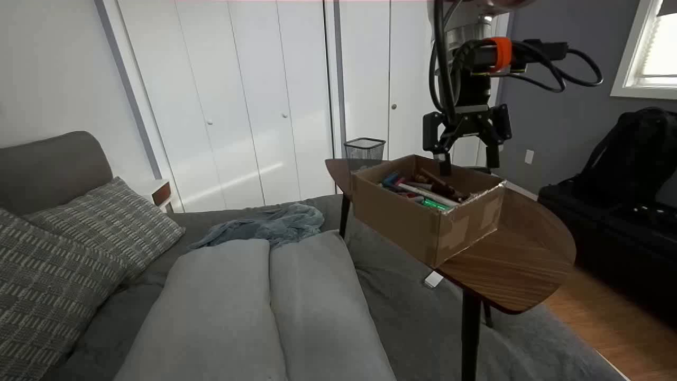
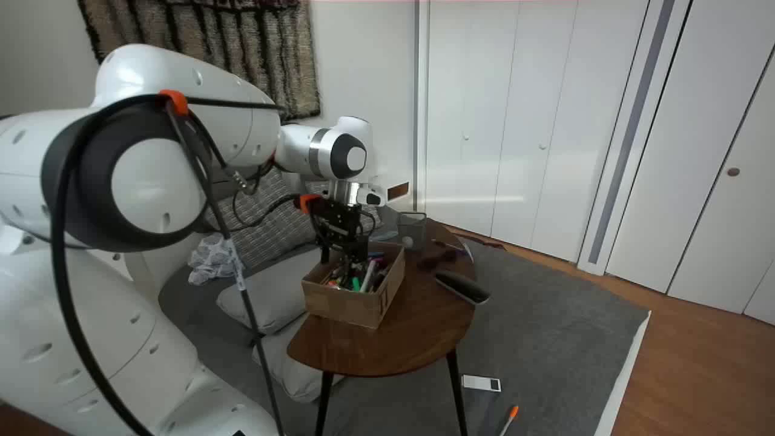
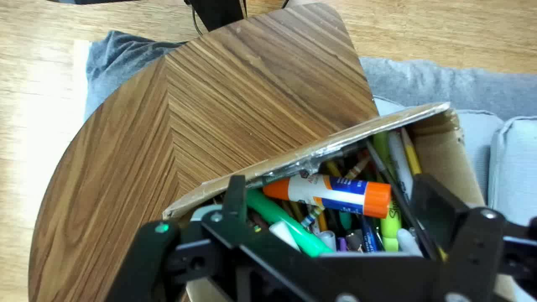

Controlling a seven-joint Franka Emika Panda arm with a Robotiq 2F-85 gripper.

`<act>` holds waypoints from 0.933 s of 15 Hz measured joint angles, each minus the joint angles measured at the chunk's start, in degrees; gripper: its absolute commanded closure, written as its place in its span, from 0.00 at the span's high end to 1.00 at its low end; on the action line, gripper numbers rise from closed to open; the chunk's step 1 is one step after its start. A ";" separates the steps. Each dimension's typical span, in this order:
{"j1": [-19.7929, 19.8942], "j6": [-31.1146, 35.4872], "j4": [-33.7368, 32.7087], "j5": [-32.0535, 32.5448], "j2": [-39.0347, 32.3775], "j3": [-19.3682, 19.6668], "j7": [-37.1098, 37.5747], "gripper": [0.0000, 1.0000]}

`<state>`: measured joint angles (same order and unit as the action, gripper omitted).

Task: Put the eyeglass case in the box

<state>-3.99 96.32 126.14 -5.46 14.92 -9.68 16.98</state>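
Note:
The cardboard box [image 1: 396,222] stands on the brown wooden table [image 1: 518,259], filled with pens, markers and a glue stick [image 3: 327,195]. The box also shows in the other views [image 2: 342,306] [image 3: 447,155]. A long dark object, which looks like the eyeglass case [image 2: 463,287], lies at the table's edge beside the box and juts over it; it is out of the wrist view. My gripper [image 1: 468,161] is over the box, pointing down, its fingers wide apart. In the wrist view the gripper [image 3: 331,188] holds nothing; the glue stick lies below, between the fingers.
A small dark mesh bin [image 1: 365,150] stands at the table's far end, also seen in an exterior view [image 2: 412,230]. Thin dark items [image 2: 445,245] lie near it. A bed with pillows [image 1: 222,312] adjoins the table. A white object [image 2: 481,383] lies below the table.

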 measured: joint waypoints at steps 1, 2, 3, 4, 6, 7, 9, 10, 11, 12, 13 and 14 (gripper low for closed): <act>0.00 0.00 0.00 0.00 0.00 0.00 0.00 1.00; 0.00 0.00 0.00 0.00 0.00 0.00 0.00 1.00; -0.01 0.11 0.00 0.00 0.00 0.09 -0.22 1.00; 0.00 0.50 0.00 0.00 0.01 0.31 -0.65 1.00; 0.23 2.76 0.02 0.40 0.18 1.74 -3.40 1.00; 0.78 4.39 0.07 0.66 0.47 3.09 -4.94 1.00; 2.98 7.57 0.11 0.87 1.23 6.37 -6.56 1.00; 4.43 9.24 0.11 0.99 1.56 8.00 -6.58 1.00; 5.70 10.97 0.11 1.00 1.74 9.60 -7.58 1.00; 6.58 12.42 0.08 0.92 1.76 11.29 -10.12 1.00; 7.11 13.10 -0.03 0.98 1.66 12.86 -14.03 1.00; 7.50 13.07 -0.34 1.42 1.40 14.33 -18.75 1.00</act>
<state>3.51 109.39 125.80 -4.04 16.32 4.65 -1.78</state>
